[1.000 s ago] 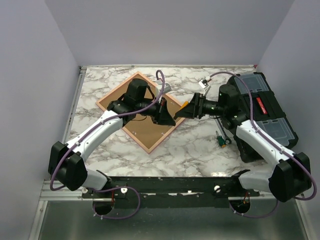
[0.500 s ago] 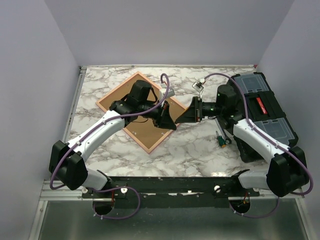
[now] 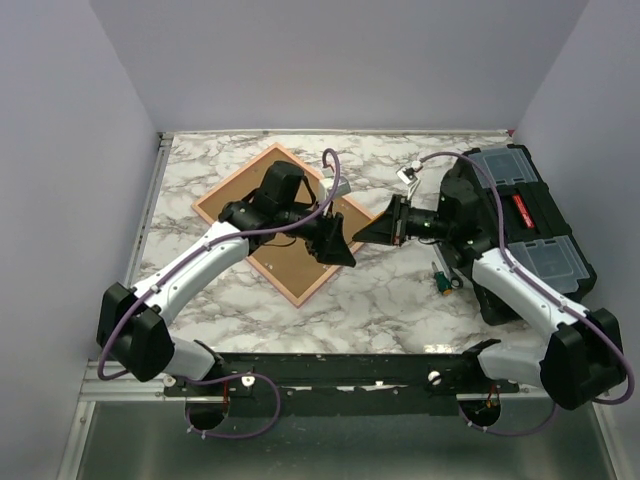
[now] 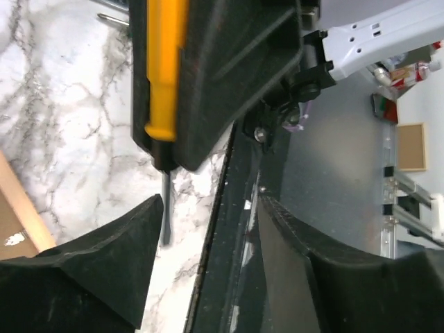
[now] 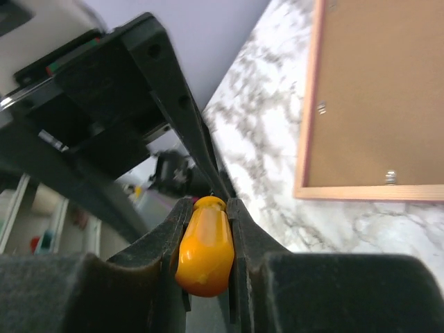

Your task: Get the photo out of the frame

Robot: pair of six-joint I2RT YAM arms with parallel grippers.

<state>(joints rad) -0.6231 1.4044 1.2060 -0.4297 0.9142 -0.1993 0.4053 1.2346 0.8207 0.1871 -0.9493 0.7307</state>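
Stock you had on the table:
- frame [image 3: 287, 266], pink, brown back up: one
- metal tabs [image 5: 321, 107] seen on that back: at least three
- toolbox [image 3: 535, 235], black: one
- yellow-handled screwdriver [image 5: 205, 250]: one
- green-ended tool [image 3: 441, 282]: one
- arms: two, left arm [image 3: 195, 262] and right arm [image 3: 525, 290]

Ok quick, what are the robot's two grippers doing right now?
Left gripper: open, holding nothing.
Right gripper: closed on the yellow-handled screwdriver.

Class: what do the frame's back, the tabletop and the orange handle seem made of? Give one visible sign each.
The frame's back: probably fibreboard, matt brown, fine speckled grain.
The tabletop: marble or a marble-look laminate, white with grey veins.
The orange handle: likely plastic, smooth with glossy highlights.
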